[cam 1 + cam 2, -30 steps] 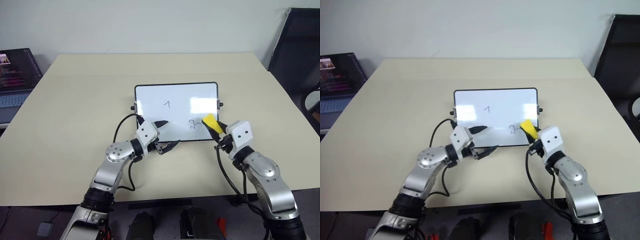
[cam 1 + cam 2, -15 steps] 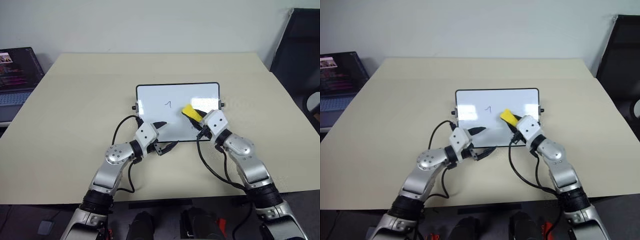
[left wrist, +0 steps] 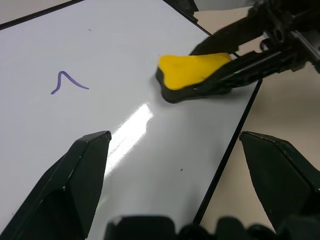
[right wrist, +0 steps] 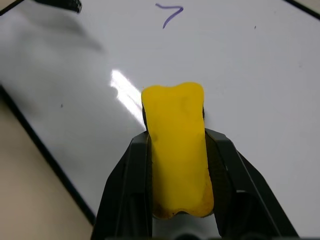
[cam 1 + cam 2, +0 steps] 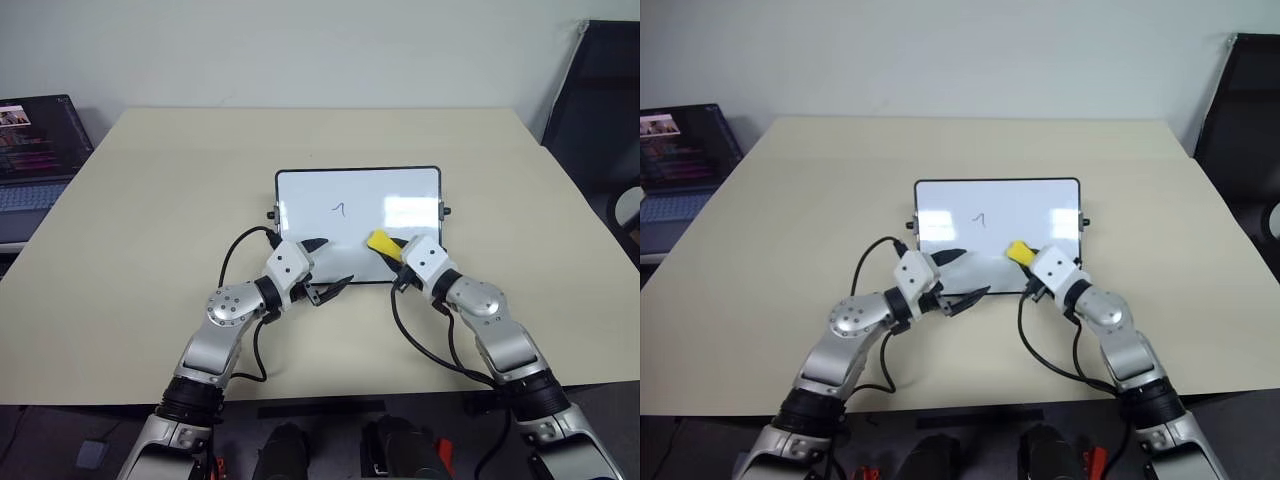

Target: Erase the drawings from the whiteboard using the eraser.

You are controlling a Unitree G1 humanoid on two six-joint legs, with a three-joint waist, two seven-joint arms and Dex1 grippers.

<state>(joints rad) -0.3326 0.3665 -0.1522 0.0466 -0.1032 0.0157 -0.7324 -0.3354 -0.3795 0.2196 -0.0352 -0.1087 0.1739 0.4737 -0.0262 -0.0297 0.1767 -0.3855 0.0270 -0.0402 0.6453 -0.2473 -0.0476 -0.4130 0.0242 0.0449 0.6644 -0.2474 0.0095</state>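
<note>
While the right gripper (image 5: 392, 250) clamps the eraser (image 5: 381, 242) by its long sides, flat on the whiteboard (image 5: 358, 200) near one remaining drawing (image 5: 340, 208), the light, slightly squashy block probably suits that grip; the left gripper (image 5: 325, 268) gapes wide.

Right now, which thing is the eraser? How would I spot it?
Find the big beige table, then the whiteboard lying flat in its middle. On the board's near right part sits the eraser, a small bright yellow block with a dark underside, gripped by the right pincer. Nothing else there is yellow; the only other thing on the board is a thin drawing.
</note>
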